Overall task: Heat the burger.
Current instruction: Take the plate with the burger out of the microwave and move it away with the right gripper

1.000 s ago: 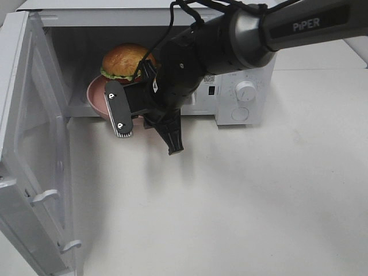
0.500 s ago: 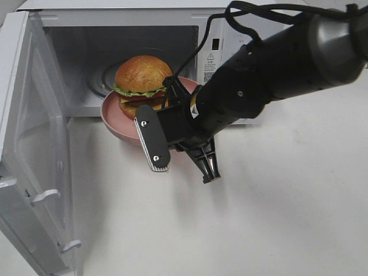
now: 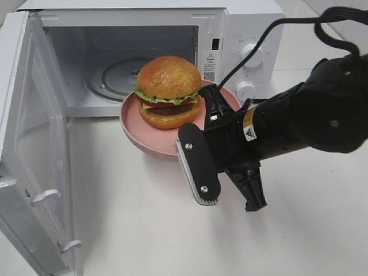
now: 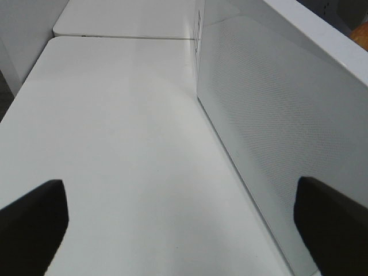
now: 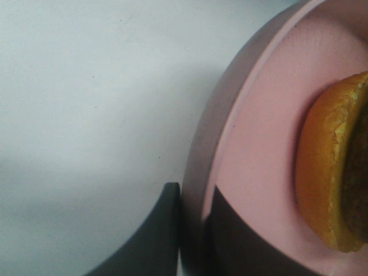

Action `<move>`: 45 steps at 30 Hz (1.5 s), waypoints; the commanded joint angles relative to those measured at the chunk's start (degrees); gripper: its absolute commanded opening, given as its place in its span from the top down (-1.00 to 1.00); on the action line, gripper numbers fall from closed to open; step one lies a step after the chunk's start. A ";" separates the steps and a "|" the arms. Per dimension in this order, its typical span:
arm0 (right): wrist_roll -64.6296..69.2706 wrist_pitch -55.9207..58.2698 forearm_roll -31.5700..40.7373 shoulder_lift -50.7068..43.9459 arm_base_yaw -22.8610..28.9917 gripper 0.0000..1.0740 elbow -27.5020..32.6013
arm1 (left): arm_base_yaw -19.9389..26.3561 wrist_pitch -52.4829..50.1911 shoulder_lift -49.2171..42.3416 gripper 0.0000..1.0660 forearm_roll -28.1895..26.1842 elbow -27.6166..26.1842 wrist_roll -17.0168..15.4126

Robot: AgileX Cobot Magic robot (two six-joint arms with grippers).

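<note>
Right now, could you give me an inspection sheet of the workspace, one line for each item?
Surface: white table, bare where visible.
Job's things: burger on pink plate, held outside the microwave; door open, cavity holds only the glass turntable.
Clutter: nothing seen.
Grippers: right gripper shut on the plate's rim, one finger on each side; left gripper open, holds nothing, beside the outer face of the microwave's door.
Cables: black cable runs from the right arm in front of the microwave's knobs.
Surroundings: nothing seen.
</note>
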 commanded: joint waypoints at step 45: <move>32.72 27.50 -16.67 -41.83 0.17 1.00 19.31 | 0.06 -0.29 -0.52 -0.92 -0.23 0.06 0.11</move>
